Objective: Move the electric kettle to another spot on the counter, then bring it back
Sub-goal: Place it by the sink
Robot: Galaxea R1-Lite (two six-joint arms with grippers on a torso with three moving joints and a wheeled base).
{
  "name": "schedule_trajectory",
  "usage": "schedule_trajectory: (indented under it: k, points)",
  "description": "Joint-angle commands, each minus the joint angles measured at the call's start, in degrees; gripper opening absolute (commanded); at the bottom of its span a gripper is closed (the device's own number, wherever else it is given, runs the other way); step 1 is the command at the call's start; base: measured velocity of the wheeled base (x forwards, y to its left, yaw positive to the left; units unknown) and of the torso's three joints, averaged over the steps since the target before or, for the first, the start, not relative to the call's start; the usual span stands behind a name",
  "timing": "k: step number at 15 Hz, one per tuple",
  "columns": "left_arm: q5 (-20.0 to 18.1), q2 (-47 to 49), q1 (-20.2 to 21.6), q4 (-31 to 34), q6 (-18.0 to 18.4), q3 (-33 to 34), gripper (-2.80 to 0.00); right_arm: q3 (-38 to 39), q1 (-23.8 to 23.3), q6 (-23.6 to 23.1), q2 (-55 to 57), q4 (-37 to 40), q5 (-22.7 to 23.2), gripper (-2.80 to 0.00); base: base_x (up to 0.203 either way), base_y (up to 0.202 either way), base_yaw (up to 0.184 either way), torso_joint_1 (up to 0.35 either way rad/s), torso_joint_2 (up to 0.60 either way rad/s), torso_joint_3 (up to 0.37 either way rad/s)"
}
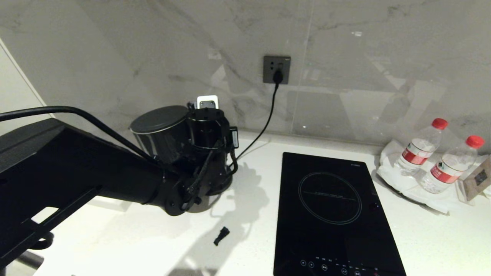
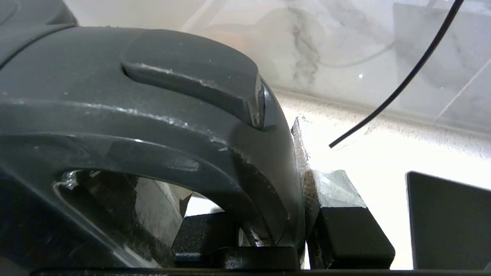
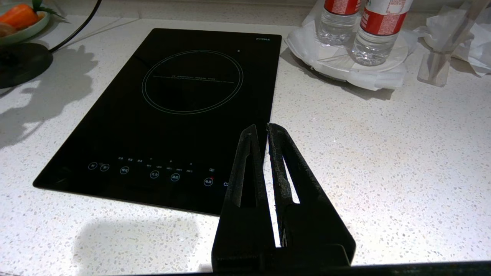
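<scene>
The electric kettle (image 1: 163, 134), glossy black with a flat lid, hangs tilted above the back left of the white speckled counter (image 1: 115, 237). My left gripper (image 1: 193, 143) is shut on its big loop handle (image 2: 215, 115). In the left wrist view one finger sits inside the loop and a worn pad (image 2: 333, 191) presses on the outside of it, with my left gripper (image 2: 268, 214) across the handle. The round base disc (image 3: 19, 63) lies bare on the counter (image 3: 383, 172). My right gripper (image 3: 262, 128) hovers shut and empty over the near edge of the hob.
A black glass hob (image 1: 330, 207) takes up the middle of the counter. Two red-capped water bottles (image 1: 420, 147) stand on a white tray at the right. A cord runs from the wall socket (image 1: 277, 69) down to the base disc (image 1: 220, 184). A small black piece (image 1: 221, 235) lies loose.
</scene>
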Motion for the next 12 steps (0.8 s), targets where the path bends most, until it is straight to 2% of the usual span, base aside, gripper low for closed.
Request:
schedule_trajectory:
  k: [1,3,6,12]
  points:
    - [0.2,-4.29,0.02,-0.32,-0.06,3.46,-2.8,0.0,0.0,0.0,0.0,0.07,0.04,-2.8,0.0,0.0,0.0,0.0,0.0,0.0]
    - [0.16,-6.17,0.0,-0.38,-0.07,6.14,-2.8,0.0,0.0,0.0,0.0,-0.02,0.04,-2.8,0.0,0.0,0.0,0.0,0.0,0.0]
    - [0.16,-7.07,-0.08,-0.35,-0.29,6.8,-2.8,0.0,0.0,0.07,0.01,0.05,0.02,-2.8,0.0,0.0,0.0,0.0,0.0,0.0]
    - [0.7,-6.97,0.0,-0.42,-0.35,6.64,-2.8,0.0,0.0,0.0,0.0,-0.02,0.04,-2.8,0.0,0.0,0.0,0.001,0.0,0.166]
